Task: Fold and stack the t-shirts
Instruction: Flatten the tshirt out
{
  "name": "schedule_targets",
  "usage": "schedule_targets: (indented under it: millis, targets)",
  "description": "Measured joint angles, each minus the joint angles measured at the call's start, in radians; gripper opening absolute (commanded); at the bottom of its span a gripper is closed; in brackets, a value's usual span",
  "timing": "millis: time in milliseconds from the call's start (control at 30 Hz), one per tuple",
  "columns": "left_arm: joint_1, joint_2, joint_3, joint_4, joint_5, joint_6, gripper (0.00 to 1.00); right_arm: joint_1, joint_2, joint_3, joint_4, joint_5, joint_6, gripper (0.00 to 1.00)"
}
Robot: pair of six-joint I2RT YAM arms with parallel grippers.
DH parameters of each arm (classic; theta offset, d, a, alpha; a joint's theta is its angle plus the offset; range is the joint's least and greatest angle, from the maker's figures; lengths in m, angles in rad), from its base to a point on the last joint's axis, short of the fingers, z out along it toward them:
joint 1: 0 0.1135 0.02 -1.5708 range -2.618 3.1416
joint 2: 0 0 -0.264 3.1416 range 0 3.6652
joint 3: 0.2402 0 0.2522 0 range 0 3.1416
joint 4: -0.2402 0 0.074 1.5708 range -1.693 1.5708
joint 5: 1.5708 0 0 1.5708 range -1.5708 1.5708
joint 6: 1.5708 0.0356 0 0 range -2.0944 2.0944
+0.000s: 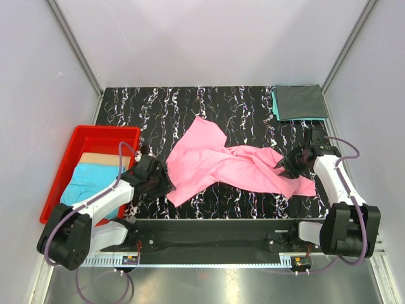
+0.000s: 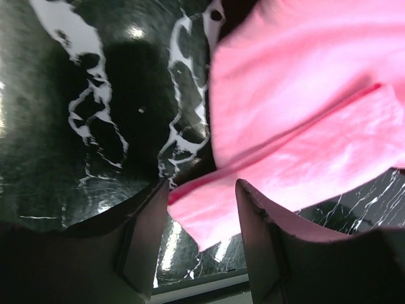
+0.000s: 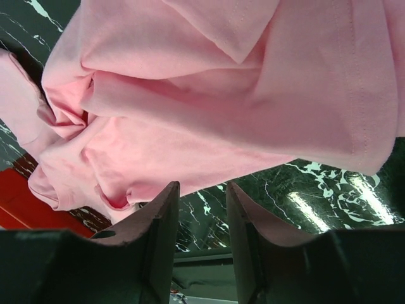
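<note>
A bright pink t-shirt (image 1: 221, 161) lies crumpled and spread across the middle of the black marbled table. My left gripper (image 1: 167, 183) is at its near left corner. In the left wrist view that pink corner (image 2: 209, 218) lies between the open fingers of the left gripper (image 2: 202, 190). My right gripper (image 1: 283, 166) is at the shirt's right end. Its wrist view shows the right gripper (image 3: 201, 187) open over bare table, with the pink cloth (image 3: 209, 95) just beyond the fingertips. A folded dark grey t-shirt (image 1: 300, 101) rests on a folded teal one (image 1: 274, 101) at the back right.
A red plastic bin (image 1: 95, 134) stands at the left edge and holds a light blue cloth (image 1: 92, 180) and a tan one (image 1: 101, 158). White walls close in the table on three sides. The arms' base rail (image 1: 209, 231) runs along the near edge.
</note>
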Motion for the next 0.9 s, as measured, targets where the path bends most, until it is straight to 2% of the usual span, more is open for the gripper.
schedule_targets:
  millis: [267,733,900]
  targets:
    - [-0.069,-0.013,-0.008,0.006,-0.046,-0.034,0.53,0.0,-0.044,0.004,-0.026,0.009,0.001,0.43]
    - [-0.079,-0.127,-0.01,-0.135,-0.14,0.006,0.53,0.0,-0.045,-0.016,-0.021,0.005,0.001,0.43]
    - [-0.079,-0.108,-0.02,-0.132,-0.141,0.026,0.49,0.0,-0.045,-0.019,-0.019,-0.011,0.001,0.43]
